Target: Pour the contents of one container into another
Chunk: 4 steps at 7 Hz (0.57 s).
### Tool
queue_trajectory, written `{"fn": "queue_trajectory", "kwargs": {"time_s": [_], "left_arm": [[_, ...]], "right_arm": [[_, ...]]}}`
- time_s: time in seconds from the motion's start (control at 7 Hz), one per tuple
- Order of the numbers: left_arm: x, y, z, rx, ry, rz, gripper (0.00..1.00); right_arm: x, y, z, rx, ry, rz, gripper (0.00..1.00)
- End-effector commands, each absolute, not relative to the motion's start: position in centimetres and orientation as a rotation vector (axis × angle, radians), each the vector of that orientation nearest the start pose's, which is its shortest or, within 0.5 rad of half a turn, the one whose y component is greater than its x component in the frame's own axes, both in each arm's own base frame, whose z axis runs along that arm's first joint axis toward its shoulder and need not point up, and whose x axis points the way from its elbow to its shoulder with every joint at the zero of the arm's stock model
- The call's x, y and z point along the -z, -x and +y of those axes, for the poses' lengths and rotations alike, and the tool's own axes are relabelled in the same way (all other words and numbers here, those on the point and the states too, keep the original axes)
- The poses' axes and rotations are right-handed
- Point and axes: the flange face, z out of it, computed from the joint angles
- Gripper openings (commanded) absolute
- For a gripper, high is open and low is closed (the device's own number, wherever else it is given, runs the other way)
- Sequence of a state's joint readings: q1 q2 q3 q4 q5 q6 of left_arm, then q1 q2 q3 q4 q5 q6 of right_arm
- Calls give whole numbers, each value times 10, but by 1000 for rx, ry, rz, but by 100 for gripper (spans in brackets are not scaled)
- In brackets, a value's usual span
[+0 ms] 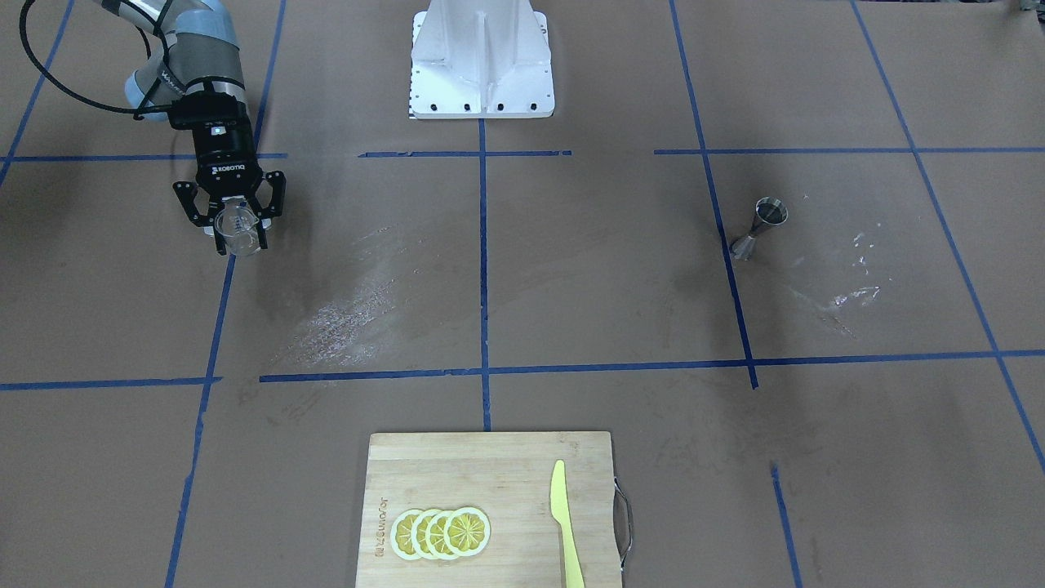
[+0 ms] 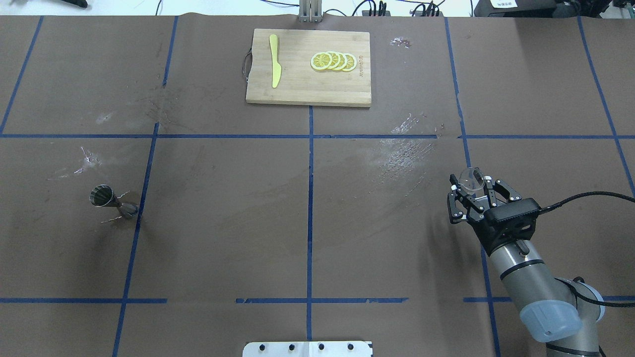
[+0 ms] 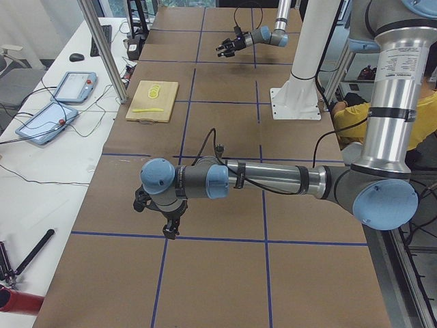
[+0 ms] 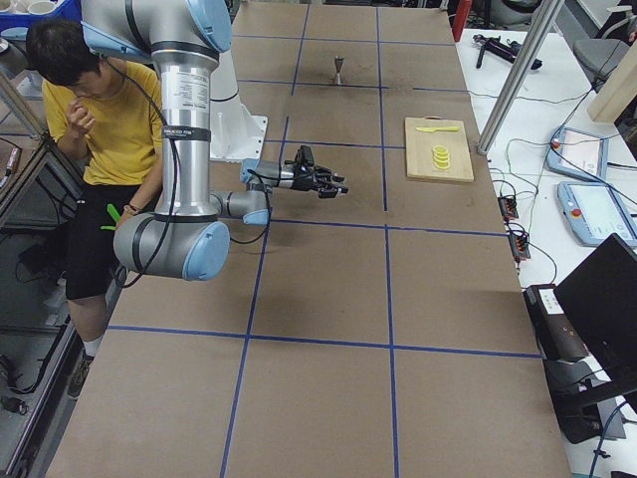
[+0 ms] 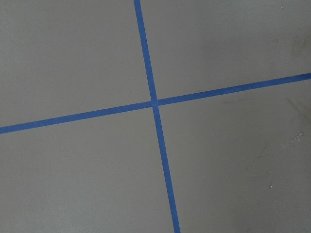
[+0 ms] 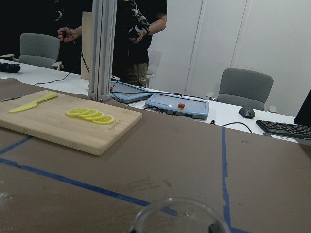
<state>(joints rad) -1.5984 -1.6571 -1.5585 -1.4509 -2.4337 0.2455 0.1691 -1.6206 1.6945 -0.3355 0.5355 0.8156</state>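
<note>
- Small clear measuring cup [image 1: 237, 229], open flared rim facing up, is held between the fingers of the right gripper [image 1: 232, 238].
- Silver hourglass-shaped metal jigger [image 1: 760, 229] stands upright on the tabletop [image 1: 571, 286], well apart from the cup.

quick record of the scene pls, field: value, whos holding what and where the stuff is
right gripper: closed around the clear measuring cup, cup upright
left gripper: pointing down over the table, seen only from the side; open or shut cannot be told
metal jigger: standing alone on the robot's left side, untouched
cup contents: not visible
cutting board: at the edge far from the robot, holding lemon slices and a yellow knife
pour: not begun
</note>
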Motion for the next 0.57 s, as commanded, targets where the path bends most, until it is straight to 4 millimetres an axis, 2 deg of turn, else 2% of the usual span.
{"fn": "queue_trajectory", "kwargs": {"time_s": [0.0,0.29,0.43], "left_arm": [[-625,71,-523,-188,-79,862,100],[-624,71,-524,-189,-81,862,100],[-623,71,-525,-190,-83,862,100]], "right_arm": [[-511,388,-283,-165,-1220,-660,0],[-543,380,-280,-169,-1167,-661,0],[-547,381,-279,-190,-1157,-673,0]]}}
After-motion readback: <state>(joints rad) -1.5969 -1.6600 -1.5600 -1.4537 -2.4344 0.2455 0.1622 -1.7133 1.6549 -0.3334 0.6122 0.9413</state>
